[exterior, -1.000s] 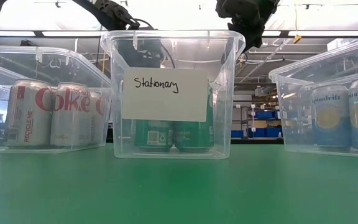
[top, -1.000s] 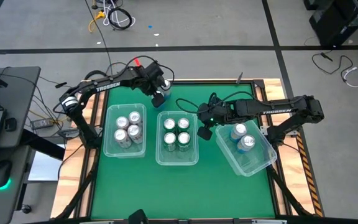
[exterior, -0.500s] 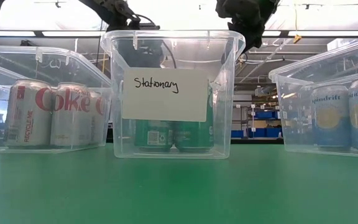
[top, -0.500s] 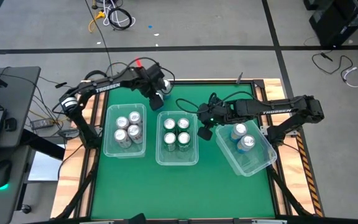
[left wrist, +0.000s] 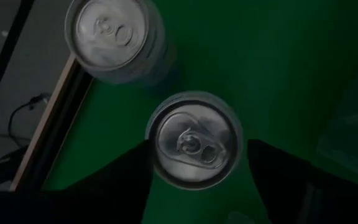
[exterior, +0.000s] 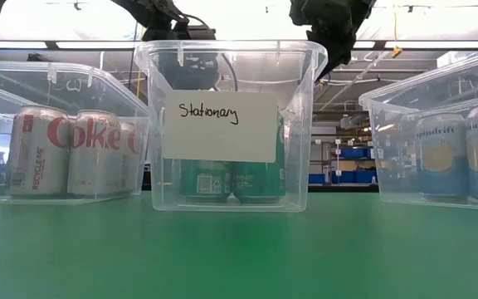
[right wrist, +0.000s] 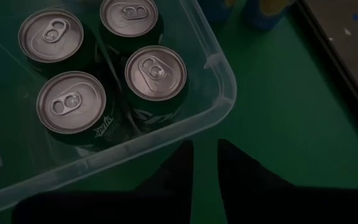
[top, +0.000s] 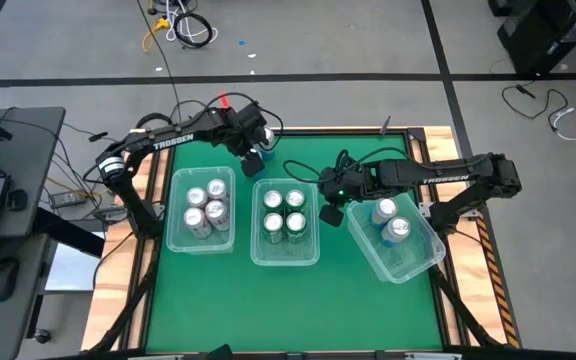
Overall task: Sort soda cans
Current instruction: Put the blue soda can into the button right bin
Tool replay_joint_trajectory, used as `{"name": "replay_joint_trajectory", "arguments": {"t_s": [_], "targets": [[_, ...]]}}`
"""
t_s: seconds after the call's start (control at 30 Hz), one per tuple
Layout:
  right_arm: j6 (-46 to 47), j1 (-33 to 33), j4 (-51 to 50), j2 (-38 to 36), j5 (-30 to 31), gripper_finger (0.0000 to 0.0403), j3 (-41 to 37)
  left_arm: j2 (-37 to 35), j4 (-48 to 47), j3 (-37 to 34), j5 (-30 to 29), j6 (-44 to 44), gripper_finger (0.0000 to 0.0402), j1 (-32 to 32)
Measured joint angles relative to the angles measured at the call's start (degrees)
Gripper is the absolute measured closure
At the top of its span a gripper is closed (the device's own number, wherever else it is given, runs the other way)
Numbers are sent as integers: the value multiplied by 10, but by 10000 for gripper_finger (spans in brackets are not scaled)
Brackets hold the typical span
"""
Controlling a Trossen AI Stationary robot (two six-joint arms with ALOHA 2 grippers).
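Observation:
Two blue cans stand on the green table near its far edge. My left gripper (top: pixel 252 148) (left wrist: pixel 197 146) is open above one blue can (left wrist: pixel 194 140); its fingers stand close on either side of the silver top. The second blue can (left wrist: pixel 107 31) stands just beyond it. My right gripper (top: pixel 330 212) (right wrist: pixel 204 149) is slightly open and hovers between the middle bin and the right bin. The left bin holds silver Coke cans (exterior: pixel 56 149), the middle bin green cans (right wrist: pixel 154 71), and the right bin two blue cans (top: pixel 390 218).
Three clear plastic bins sit in a row: left bin (top: pixel 171 238), middle bin (top: pixel 256 257) with a label reading "Stationary" (exterior: pixel 220 124), and right bin (top: pixel 416 264), which is turned askew. Bare green mat lies toward the near edge. A laptop desk stands off the table's left.
My left gripper has stayed almost still over the blue can at the far edge. Both blue cans have stayed where they stood.

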Motion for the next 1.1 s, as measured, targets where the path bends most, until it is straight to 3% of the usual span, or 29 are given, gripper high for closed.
{"name": "replay_joint_trajectory", "arguments": {"t_s": [0.2,1.1], "targets": [[-3,0,-1,0,-3,329,0,0,-20,0,-4,-14,120,0],[-4,2,-1,0,-4,287,0,2,-12,-13,34,-8,119,30]]}}
